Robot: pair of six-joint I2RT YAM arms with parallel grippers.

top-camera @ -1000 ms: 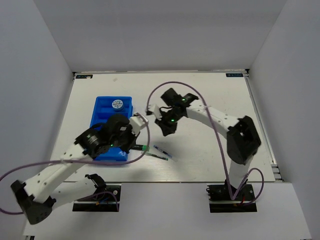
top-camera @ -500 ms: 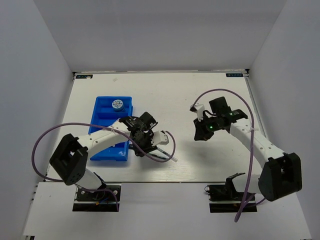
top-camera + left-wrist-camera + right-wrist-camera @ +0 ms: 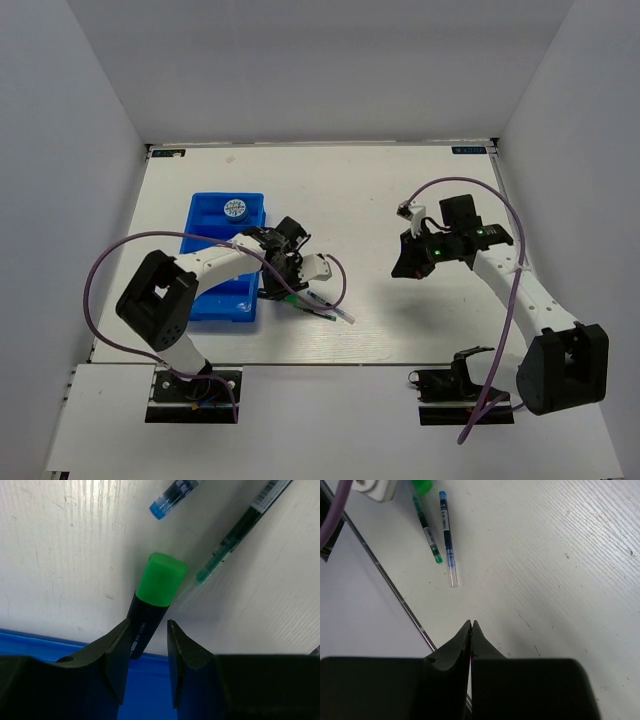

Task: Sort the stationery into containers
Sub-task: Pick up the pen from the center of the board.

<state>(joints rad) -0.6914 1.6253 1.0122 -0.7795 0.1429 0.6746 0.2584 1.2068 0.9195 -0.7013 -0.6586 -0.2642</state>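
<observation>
A black marker with a green cap (image 3: 152,600) lies by the right edge of the blue tray (image 3: 205,235). My left gripper (image 3: 146,622) is open, with one jaw on each side of the marker's body. The left jaw touches it and a gap shows at the right jaw. A thin blue pen (image 3: 175,495) and a thin green pen (image 3: 235,535) lie just beyond it, also seen from the right wrist as the blue pen (image 3: 447,540) and the green pen (image 3: 426,527). A blue-and-white roll (image 3: 235,208) sits in the tray's far end. My right gripper (image 3: 471,622) is shut and empty above bare table at the right (image 3: 405,268).
The table's near edge runs as a metal strip (image 3: 395,587) just past the pens. The left arm's purple cable (image 3: 335,285) loops over the pens. White walls close in the table on three sides.
The left arm swung out from over the tray to the marker and then drew slightly back toward the tray. The right arm moved from the centre to the right side.
</observation>
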